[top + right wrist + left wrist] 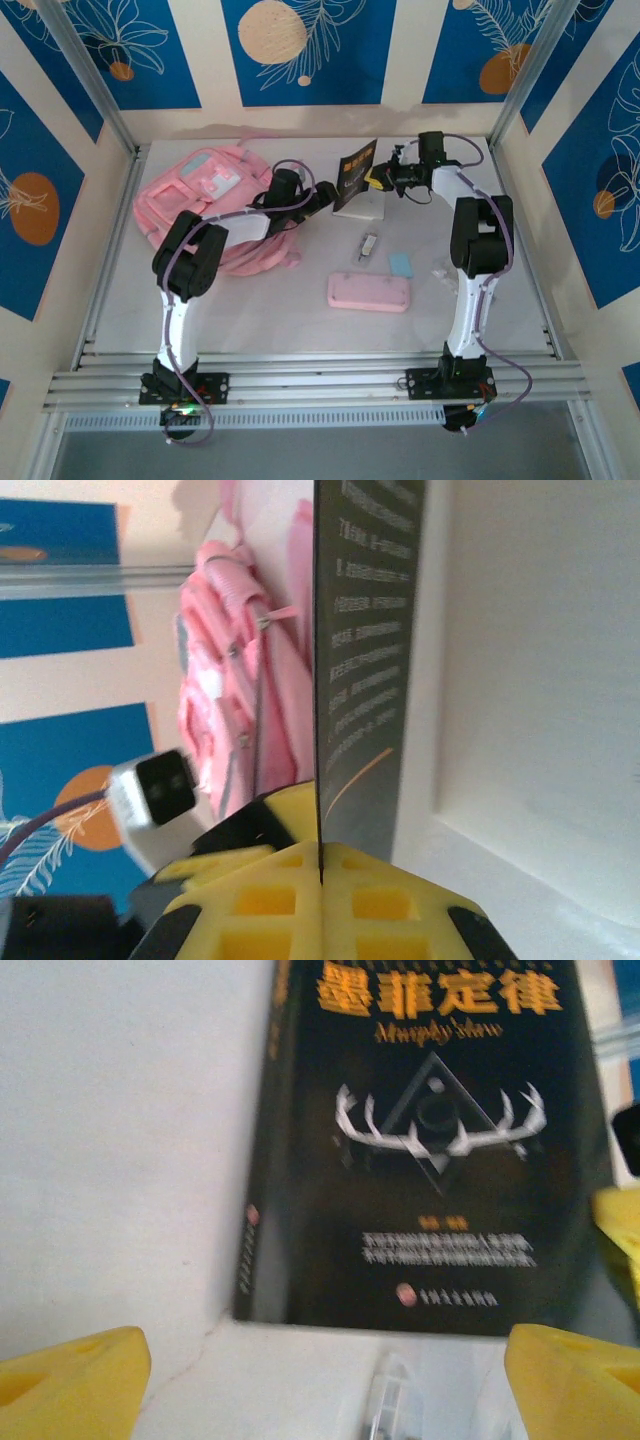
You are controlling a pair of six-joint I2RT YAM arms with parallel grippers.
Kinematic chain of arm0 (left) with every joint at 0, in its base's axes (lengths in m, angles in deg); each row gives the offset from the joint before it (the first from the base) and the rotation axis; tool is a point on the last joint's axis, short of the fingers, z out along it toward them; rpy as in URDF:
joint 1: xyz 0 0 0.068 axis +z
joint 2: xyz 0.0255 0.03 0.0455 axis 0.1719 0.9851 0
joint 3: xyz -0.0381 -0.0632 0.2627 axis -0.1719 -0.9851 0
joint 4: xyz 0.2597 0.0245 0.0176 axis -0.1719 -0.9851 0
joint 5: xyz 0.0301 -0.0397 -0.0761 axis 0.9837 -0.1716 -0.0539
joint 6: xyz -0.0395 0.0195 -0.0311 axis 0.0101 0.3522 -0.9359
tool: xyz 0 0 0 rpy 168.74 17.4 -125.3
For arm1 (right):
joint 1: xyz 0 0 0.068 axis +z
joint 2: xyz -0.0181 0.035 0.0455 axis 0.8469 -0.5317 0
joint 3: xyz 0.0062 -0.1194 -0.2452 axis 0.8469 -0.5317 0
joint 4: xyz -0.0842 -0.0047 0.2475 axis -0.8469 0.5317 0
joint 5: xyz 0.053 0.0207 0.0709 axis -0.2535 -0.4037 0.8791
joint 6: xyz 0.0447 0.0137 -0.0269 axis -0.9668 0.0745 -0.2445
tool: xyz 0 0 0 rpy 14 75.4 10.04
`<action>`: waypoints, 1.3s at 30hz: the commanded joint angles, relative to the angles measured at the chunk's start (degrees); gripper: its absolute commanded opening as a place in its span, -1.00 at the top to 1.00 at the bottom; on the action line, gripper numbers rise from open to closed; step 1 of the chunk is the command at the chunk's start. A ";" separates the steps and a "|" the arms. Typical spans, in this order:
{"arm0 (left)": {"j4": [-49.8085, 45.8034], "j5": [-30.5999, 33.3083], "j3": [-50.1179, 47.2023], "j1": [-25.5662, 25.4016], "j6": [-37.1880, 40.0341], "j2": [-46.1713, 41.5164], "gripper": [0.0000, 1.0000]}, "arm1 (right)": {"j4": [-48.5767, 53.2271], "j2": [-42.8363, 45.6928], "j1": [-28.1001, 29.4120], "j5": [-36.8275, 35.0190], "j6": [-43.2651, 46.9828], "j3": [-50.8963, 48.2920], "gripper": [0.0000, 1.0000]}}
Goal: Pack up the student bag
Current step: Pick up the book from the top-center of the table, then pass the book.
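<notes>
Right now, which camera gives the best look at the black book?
The left wrist view: the black book faces it cover-on, title and antler emblem readable. The top external view shows it small and tilted. The right wrist view catches the cover edge-on, pinched by the shut right gripper.

Student bag point(215, 680) partly behind book point(365, 630)

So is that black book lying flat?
No, tipped up: the right pincer pinches the black book by a thin edge, cover standing nearly upright.
</notes>
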 commanded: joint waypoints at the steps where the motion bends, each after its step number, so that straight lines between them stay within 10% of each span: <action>1: 7.97 2.83 -1.63 0.30 -6.41 -0.06 -0.83 | -1.49 5.31 0.62 5.88 -2.20 1.67 1.00; 16: 27.51 4.30 -8.58 -1.67 -20.15 4.49 -0.82 | -11.38 10.86 1.03 12.45 -9.25 -7.94 1.00; 22: 32.81 2.79 -7.56 -4.34 -24.60 8.73 -0.81 | -36.63 10.40 0.14 17.60 -23.68 -22.18 1.00; 39: 38.28 0.66 -10.52 -5.77 -28.46 9.32 -0.80 | -35.64 16.14 4.52 20.76 -23.32 -24.07 1.00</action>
